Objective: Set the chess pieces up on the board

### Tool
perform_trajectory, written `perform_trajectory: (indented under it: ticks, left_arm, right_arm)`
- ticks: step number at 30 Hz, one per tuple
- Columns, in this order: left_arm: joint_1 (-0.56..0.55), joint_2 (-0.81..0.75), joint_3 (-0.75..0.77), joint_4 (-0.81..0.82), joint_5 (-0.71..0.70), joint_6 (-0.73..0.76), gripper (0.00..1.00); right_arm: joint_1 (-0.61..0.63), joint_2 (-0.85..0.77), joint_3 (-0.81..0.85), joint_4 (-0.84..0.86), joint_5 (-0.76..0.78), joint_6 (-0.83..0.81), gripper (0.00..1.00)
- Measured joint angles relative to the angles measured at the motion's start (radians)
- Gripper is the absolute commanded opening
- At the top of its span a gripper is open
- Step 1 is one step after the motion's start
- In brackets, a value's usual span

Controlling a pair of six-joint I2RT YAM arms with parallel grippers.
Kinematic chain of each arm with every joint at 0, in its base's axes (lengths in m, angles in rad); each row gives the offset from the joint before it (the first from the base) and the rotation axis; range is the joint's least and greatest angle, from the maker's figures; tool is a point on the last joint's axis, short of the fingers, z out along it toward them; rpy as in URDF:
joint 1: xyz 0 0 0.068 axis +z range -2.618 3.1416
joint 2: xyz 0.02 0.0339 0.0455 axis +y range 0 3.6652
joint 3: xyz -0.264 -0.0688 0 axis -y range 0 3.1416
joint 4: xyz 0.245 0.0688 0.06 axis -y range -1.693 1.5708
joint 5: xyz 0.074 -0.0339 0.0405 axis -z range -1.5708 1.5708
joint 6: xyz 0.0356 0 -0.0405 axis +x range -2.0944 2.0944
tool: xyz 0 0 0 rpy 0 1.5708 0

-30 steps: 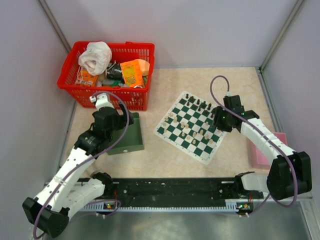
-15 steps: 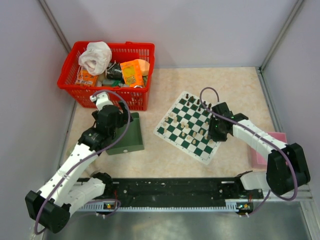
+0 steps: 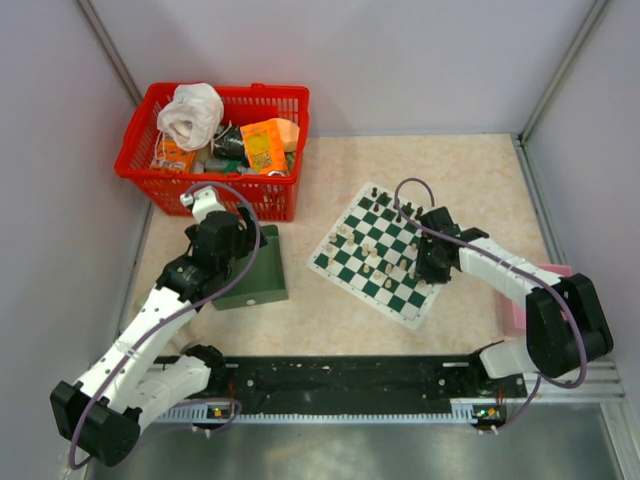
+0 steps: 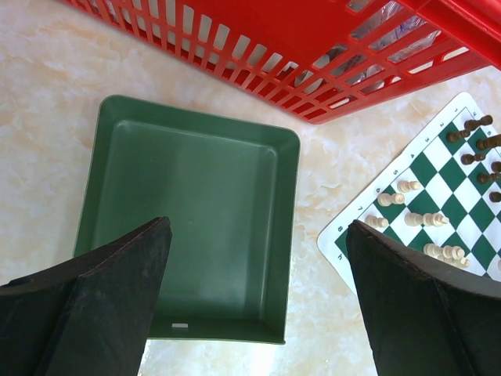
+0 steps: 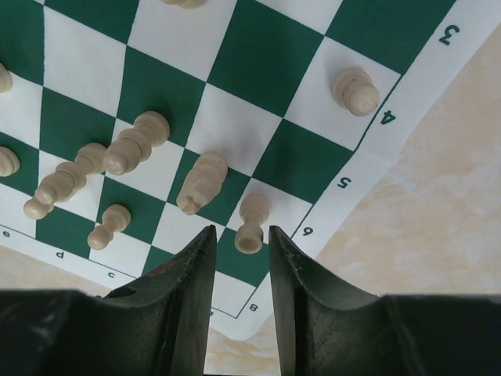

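The board (image 3: 395,297) lies slanted at mid-table, with black pieces (image 3: 400,210) along its far edge and cream pieces (image 3: 365,252) scattered over its middle. My right gripper (image 3: 432,262) is low over the board's right side. In the right wrist view its jaws (image 5: 241,229) stand slightly apart around an upright cream pawn (image 5: 252,222), with a gap on each side. A cream piece (image 5: 201,182) and several others stand upright on the board (image 5: 258,55) nearby. My left gripper (image 3: 225,245) is wide open and empty above the green tray (image 4: 196,204); its jaws (image 4: 258,225) frame the tray and the board's corner (image 4: 342,235).
A red basket (image 3: 215,150) full of clutter stands at the back left, right behind the green tray (image 3: 262,275). A pink container (image 3: 520,305) sits at the right edge under the right arm. Grey walls close in on three sides.
My right arm has swung left and inward over the board's right side, bringing its gripper down around the pawn. My left arm has shifted only slightly over the tray.
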Motion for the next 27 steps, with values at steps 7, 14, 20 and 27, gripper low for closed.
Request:
perform_trajectory:
  ticks: [7,14,20,27]
  left_arm:
    - [0.0,-0.002,0.007,-0.018,0.007,-0.001,0.99]
    - [0.0,-0.02,0.007,-0.024,0.016,-0.006,0.99]
    - [0.0,-0.034,0.007,-0.024,0.019,-0.015,0.99]
    - [0.0,-0.037,0.007,-0.024,0.025,-0.019,0.99]
  right_arm:
    - [0.0,0.02,0.0,0.01,0.001,-0.001,0.25]
    - [0.0,0.018,-0.003,0.01,0.0,-0.004,0.15]
    - [0.005,-0.018,-0.006,-0.008,-0.025,-0.011,0.15]
    - [0.065,-0.117,-0.026,-0.033,-0.072,0.008,0.15]
